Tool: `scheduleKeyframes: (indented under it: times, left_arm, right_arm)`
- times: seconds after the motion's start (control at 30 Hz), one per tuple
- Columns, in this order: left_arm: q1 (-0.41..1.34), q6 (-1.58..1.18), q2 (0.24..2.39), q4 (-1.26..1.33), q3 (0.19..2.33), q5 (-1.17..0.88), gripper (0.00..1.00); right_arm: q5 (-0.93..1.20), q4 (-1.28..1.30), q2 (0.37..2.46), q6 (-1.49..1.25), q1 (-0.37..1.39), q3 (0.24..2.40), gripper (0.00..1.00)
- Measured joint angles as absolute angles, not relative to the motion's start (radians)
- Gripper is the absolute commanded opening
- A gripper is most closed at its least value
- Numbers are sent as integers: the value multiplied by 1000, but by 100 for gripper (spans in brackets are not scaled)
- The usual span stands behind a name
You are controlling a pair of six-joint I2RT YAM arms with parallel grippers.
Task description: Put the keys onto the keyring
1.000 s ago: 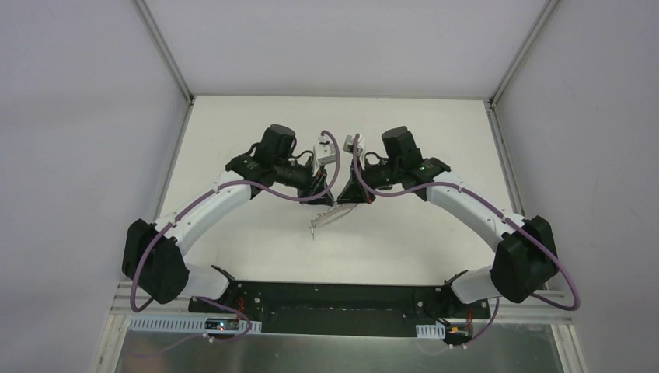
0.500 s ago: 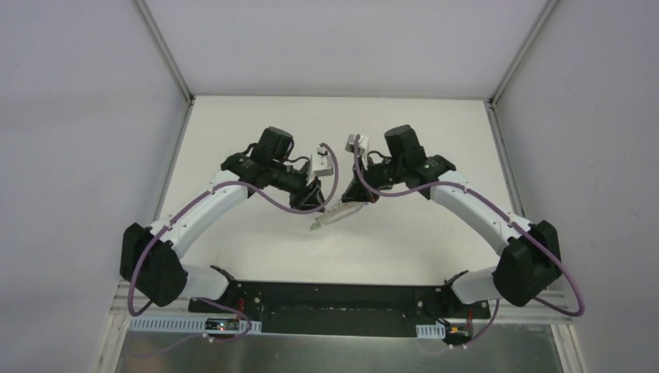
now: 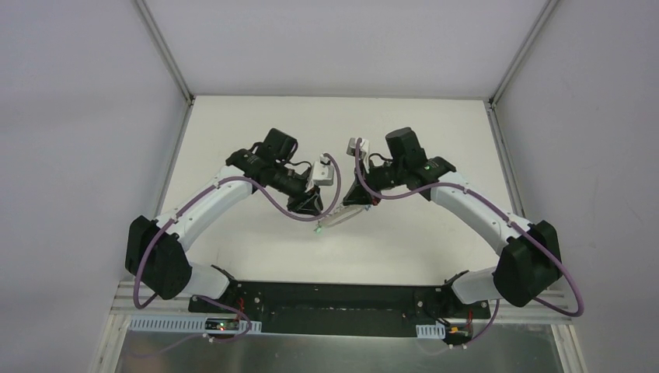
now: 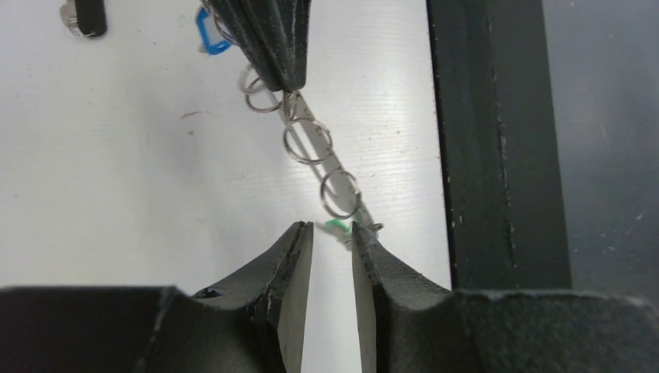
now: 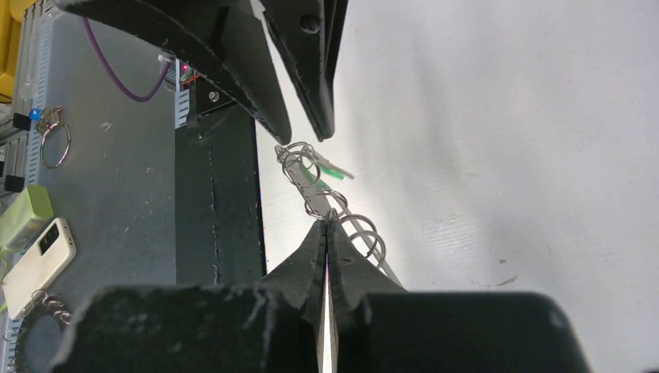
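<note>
The keyring (image 3: 343,214) hangs slanted between my two grippers, a short chain of silvery rings (image 4: 307,143) along a pale strap. My right gripper (image 5: 326,221) is shut on one ring near the chain's upper end. A green key (image 4: 336,226) sits at the chain's lower end, right at the tips of my left gripper (image 4: 332,231), whose fingers stand apart with a gap and clamp nothing. In the right wrist view the green key (image 5: 332,168) points out sideways under the left fingers (image 5: 268,85). A blue key (image 4: 210,37) hangs at the chain's upper end, beside my right gripper, and a black key (image 4: 86,15) lies on the white table further off.
The black base rail (image 4: 497,140) runs close beside the chain's lower end. Past it, on the grey shelf, lie a spare ring with a blue tag (image 5: 49,134), a yellow-green block (image 5: 23,214) and a white device (image 5: 40,256).
My left gripper slid down the chain toward the near edge to the green key end, and its jaws widened. The right gripper kept its hold and barely moved.
</note>
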State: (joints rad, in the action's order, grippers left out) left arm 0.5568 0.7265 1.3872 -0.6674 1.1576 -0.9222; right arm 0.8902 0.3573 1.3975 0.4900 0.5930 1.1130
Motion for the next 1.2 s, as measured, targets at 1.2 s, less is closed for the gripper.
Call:
scheduleKeyframes:
  times: [1.2]
  left_arm:
    - [629, 816, 1328, -442, 1000, -920, 33]
  right_arm:
    - [982, 346, 1393, 524, 569, 1065, 0]
